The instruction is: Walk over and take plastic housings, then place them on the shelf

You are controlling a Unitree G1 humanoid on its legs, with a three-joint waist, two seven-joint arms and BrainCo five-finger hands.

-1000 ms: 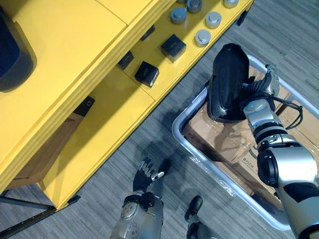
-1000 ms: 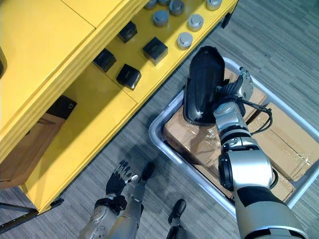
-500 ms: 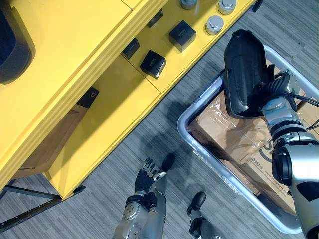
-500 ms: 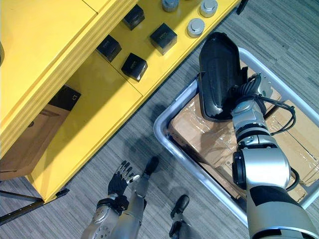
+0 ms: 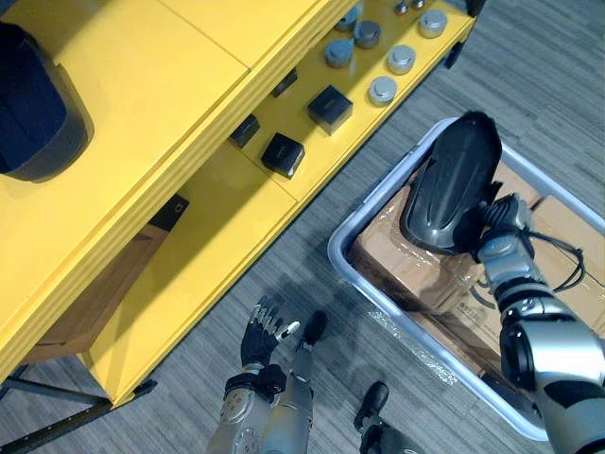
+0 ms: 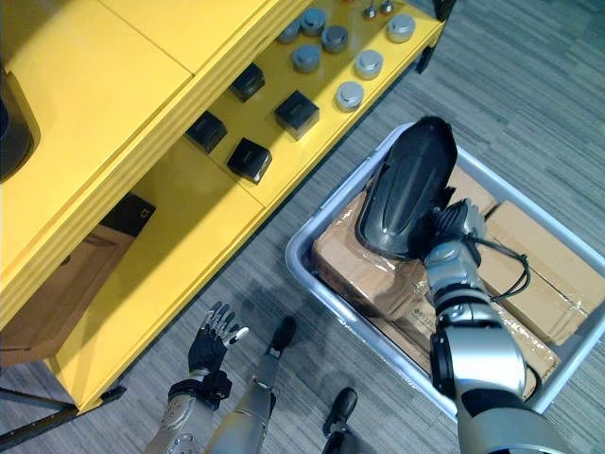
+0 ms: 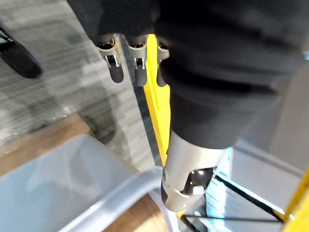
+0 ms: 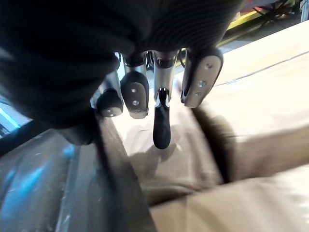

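The right hand (image 5: 501,216) grips a black housing (image 5: 452,180) by its edge, held up over the grey bin (image 5: 332,249) beside the yellow shelf (image 5: 217,218). Its wrist view adds curled fingers (image 8: 135,94) above the cardboard (image 8: 251,96). The left hand (image 5: 257,333) is held well above the floor, its fingers loose and straight. A second housing (image 5: 33,113) sits on the shelf top.

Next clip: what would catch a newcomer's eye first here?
The big black housing, gripped by the right hand over a grey bin of cardboard boxes at right. Then the yellow shelf at upper left, with another dark housing on its top level and small black blocks and grey discs lower down.
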